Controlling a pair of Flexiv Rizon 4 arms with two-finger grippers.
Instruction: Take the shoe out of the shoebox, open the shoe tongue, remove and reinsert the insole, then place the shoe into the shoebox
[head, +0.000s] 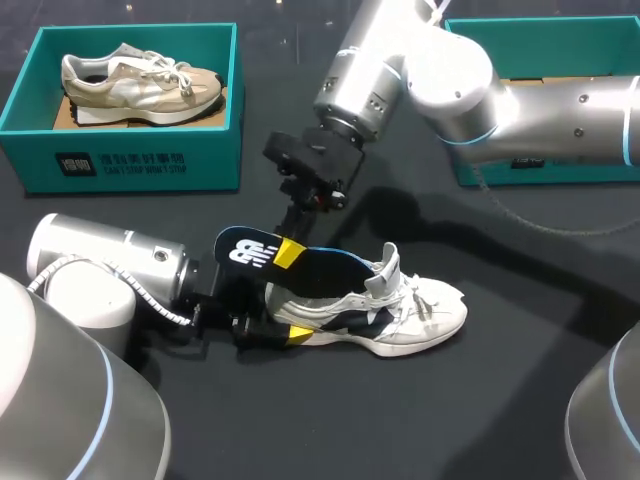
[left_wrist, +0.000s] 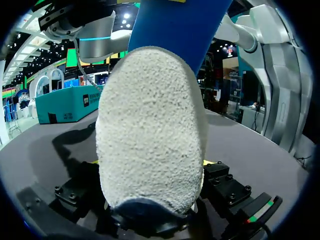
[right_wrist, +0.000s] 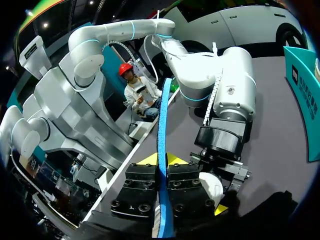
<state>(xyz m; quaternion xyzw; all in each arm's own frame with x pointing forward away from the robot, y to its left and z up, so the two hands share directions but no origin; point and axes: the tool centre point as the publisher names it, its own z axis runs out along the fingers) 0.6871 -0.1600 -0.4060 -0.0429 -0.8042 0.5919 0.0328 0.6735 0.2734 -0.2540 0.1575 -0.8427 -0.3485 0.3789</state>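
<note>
1. My left hand (head: 268, 330) is nearest, low on the dark tabletop (head: 500, 400). It pinches the heel of the white shoe (head: 420, 318), which lies outside the boxes.
2. Only the left wrist view shows the grainy white heel close between the fingers.
3. Just above the shoe, the right hand (head: 290, 252) pinches the dark insole (head: 335, 268), which bears a white logo. The right wrist view shows it edge-on.
4. Farthest, a teal shoebox (head: 130, 165) with black print holds a beige shoe (head: 140, 85). My right arm partly hides a second teal box (head: 560, 35).
</note>
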